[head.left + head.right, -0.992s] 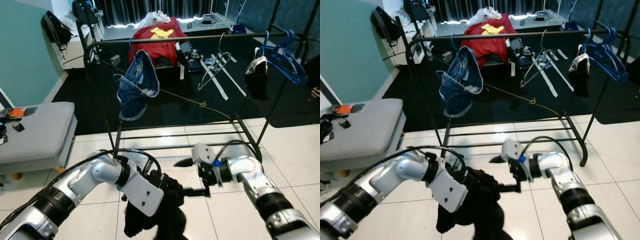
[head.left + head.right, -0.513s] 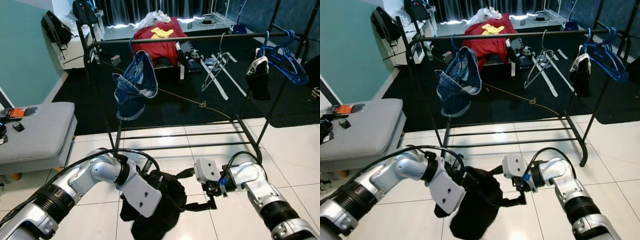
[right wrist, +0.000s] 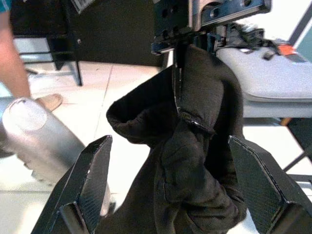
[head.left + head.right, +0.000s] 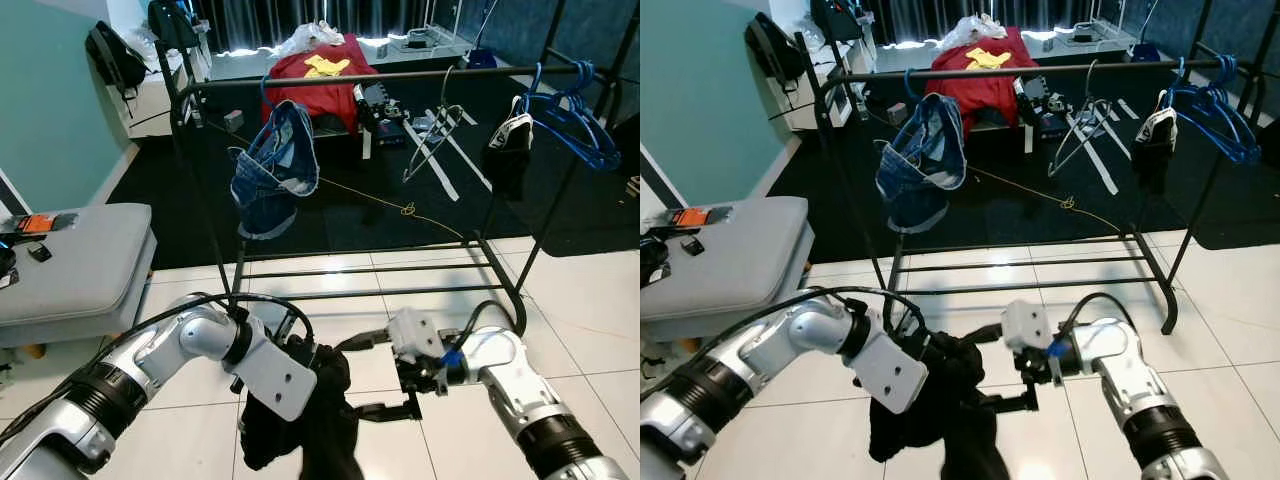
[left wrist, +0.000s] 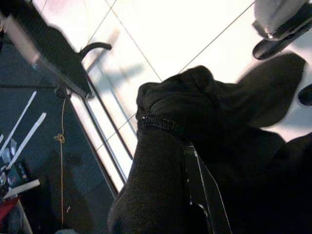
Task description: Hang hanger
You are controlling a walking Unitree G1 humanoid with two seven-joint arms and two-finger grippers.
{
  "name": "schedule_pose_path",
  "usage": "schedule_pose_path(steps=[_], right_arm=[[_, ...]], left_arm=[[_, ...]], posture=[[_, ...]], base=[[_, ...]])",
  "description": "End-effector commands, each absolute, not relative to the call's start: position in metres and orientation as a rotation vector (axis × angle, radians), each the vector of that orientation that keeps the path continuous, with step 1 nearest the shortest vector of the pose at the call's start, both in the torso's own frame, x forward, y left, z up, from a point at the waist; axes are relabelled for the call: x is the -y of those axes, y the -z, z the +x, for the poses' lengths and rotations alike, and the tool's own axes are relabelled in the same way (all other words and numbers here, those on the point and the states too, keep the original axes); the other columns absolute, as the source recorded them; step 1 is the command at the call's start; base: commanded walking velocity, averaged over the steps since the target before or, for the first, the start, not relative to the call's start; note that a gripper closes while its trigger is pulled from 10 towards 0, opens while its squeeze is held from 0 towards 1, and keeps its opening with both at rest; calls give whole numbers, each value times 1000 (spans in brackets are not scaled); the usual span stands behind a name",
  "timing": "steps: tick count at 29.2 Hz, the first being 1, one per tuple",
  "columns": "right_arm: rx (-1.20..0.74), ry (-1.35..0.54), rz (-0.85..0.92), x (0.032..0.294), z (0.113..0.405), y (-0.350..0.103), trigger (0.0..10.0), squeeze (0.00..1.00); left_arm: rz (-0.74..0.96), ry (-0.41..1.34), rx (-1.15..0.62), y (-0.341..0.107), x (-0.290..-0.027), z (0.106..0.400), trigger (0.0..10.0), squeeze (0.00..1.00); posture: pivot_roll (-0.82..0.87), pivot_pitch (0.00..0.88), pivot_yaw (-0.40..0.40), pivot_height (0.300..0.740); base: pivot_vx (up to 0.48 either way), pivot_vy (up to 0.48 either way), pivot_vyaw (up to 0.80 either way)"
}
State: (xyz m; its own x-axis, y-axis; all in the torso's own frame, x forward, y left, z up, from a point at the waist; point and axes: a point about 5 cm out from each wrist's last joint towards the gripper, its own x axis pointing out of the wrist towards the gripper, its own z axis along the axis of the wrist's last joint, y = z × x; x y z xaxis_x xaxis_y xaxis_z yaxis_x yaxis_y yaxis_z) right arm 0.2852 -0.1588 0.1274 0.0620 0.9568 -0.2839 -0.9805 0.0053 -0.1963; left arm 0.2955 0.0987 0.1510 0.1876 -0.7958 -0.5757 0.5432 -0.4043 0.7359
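Now the left gripper [image 4: 318, 368] is clenched on the black garment [image 4: 305, 415], lifting it off the floor; at 3 o'clock the right gripper [image 4: 385, 375] waits wide apart, probably to take it toward the rack [image 4: 400, 76].

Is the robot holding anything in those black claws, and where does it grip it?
The left gripper holds a black garment bunched at its top edge. The right gripper is open beside the cloth, holding nothing.
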Motion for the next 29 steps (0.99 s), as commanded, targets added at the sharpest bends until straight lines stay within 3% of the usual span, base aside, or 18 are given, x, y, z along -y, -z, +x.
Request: schedule_pose_path(steps=[1, 3, 4, 5, 7, 8, 9, 11, 12, 13, 29], right_arm=[[-82, -1512, -360, 159, 283, -126, 10000, 0], [-109, -1503, -362, 161, 282, -122, 10000, 0], [-167, -1493, -374, 164, 281, -113, 6706, 0], [-189, -1492, -384, 164, 280, -110, 5608, 0], [-201, -1492, -391, 165, 280, -108, 5608, 0], [-228, -1493, -410, 167, 279, -103, 4000, 0], [-241, -1492, -419, 167, 279, -101, 3451, 0], [-249, -1491, -425, 167, 278, -100, 3451, 0], [-252, -1486, -423, 167, 279, -100, 824, 0], [-251, -1477, -408, 167, 279, -100, 0, 0], [-175, -1344, -339, 168, 286, -105, 0, 0]], left_arm=[[1322, 1457, 275, -160, -104, 301, 10000, 0], [1318, 1453, 280, -161, -103, 302, 10000, 0], [1307, 1446, 291, -164, -102, 304, 10000, 0], [1304, 1442, 295, -165, -101, 304, 10000, 0], [1303, 1439, 298, -166, -101, 304, 10000, 0], [1278, 1429, 311, -169, -100, 305, 10000, 0], [1270, 1428, 315, -170, -100, 305, 10000, 0], [1266, 1427, 317, -171, -99, 305, 10000, 0], [1266, 1426, 317, -172, -99, 305, 10000, 0], [1267, 1425, 316, -172, -99, 306, 10000, 0], [1252, 1413, 306, -174, -100, 310, 10000, 0]], posture=[[65, 76, 75, 740], [66, 76, 75, 740], [69, 75, 73, 740], [69, 75, 73, 740], [69, 75, 73, 740], [74, 76, 71, 740], [74, 76, 71, 740], [74, 76, 71, 740], [75, 76, 69, 740], [74, 76, 70, 740], [70, 74, 71, 740]], base=[[0, 0, 0], [0, 0, 0], [0, 0, 0], [0, 0, 0], [0, 0, 0], [0, 0, 0], [0, 0, 0], [0, 0, 0], [0, 0, 0], [0, 0, 0], [0, 0, 0]])
